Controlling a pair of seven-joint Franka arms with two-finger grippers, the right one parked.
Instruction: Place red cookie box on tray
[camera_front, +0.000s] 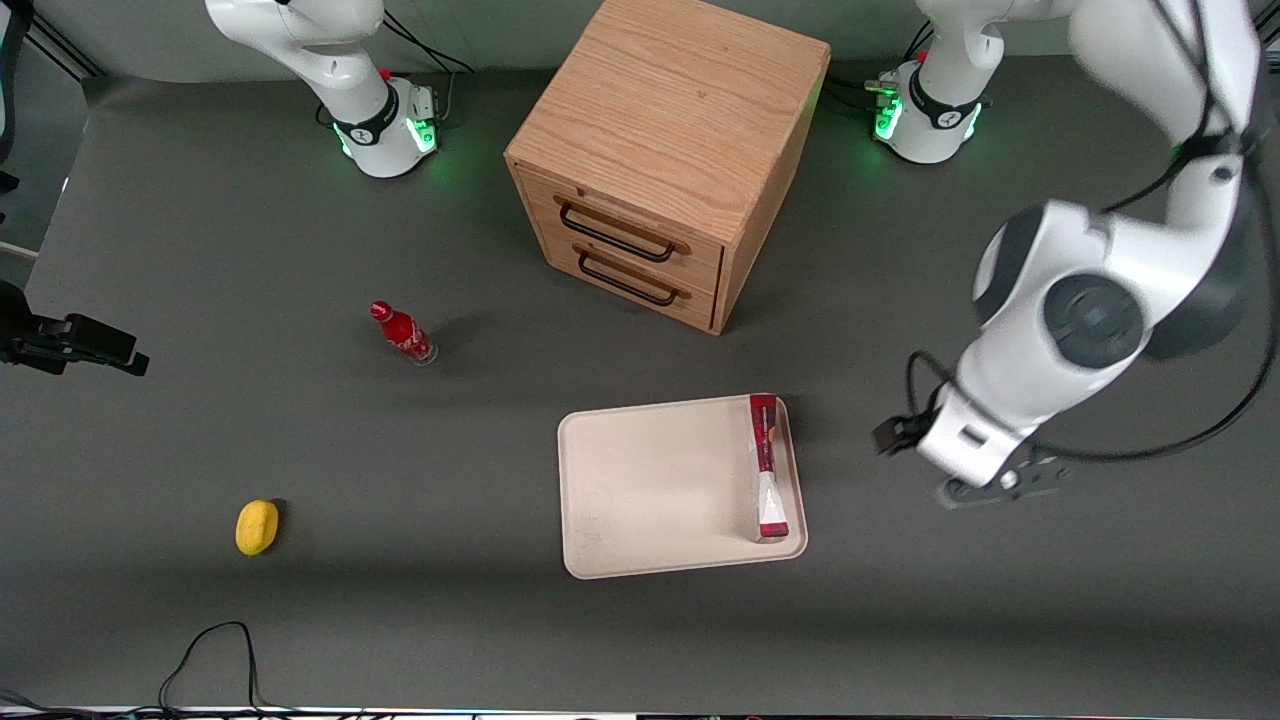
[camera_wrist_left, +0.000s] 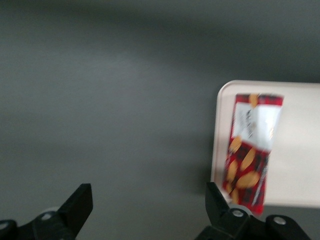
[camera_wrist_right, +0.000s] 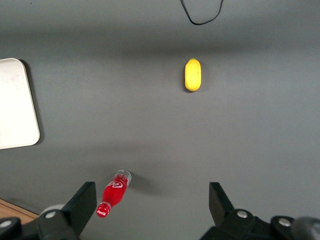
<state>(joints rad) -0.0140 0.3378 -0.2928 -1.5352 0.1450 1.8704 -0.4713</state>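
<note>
Grey tabletop (camera_front: 400, 480): red cookie box (camera_front: 767, 467) standing on its narrow edge inside tray (camera_front: 650, 480), against the rim nearest the working arm. Gripper (camera_wrist_left: 145, 212) off-tray, above bare table, fingers wide apart, holding nothing. Risk: the thin box looks tippy; a nudge could topple it over the rim.

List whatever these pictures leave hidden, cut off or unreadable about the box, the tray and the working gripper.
- Thin red cookie box on the cream-white tray: the front view shows it edge-on, broad face hidden; the wrist view's print is blurred, unreadable.
- Tray: the wrist view's edge cuts it off.
- Left gripper: open and empty beside the tray; the front view partly hides its fingers under the arm.
- Wooden cabinet: closed drawers hide the contents.
</note>
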